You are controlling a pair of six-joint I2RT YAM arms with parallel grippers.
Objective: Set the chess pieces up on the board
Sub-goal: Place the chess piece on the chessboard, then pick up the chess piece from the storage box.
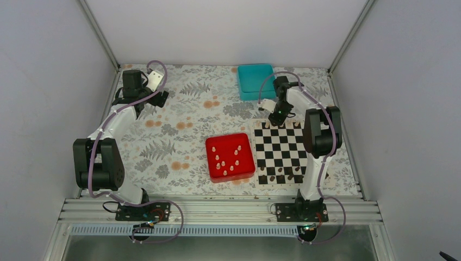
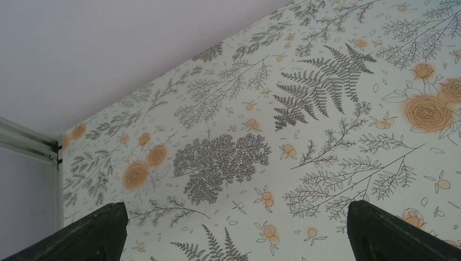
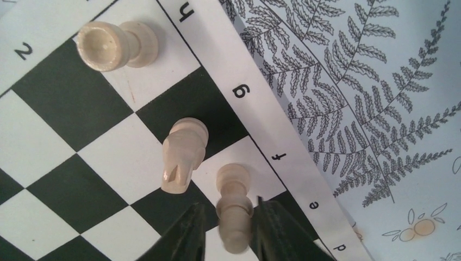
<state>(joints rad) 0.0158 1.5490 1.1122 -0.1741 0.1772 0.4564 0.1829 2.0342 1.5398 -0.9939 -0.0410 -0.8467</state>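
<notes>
Chess pieces (image 3: 184, 157) of smooth, pale turned wood stand on the flat checkered board (image 3: 70, 98) beside its lettered border: a round-topped rook at upper left, a knight at centre, a slim bishop at lower centre. The right gripper (image 3: 228, 202) brackets the bishop, its dark jaws narrowly parted. The left gripper (image 2: 234, 239) gapes wide above the fern-printed cloth (image 2: 304, 136).

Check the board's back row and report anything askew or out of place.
Nothing stands out. The rook, knight and bishop stand upright on their own squares by the h, g and f marks; the bishop is between the fingers of the right gripper.
</notes>
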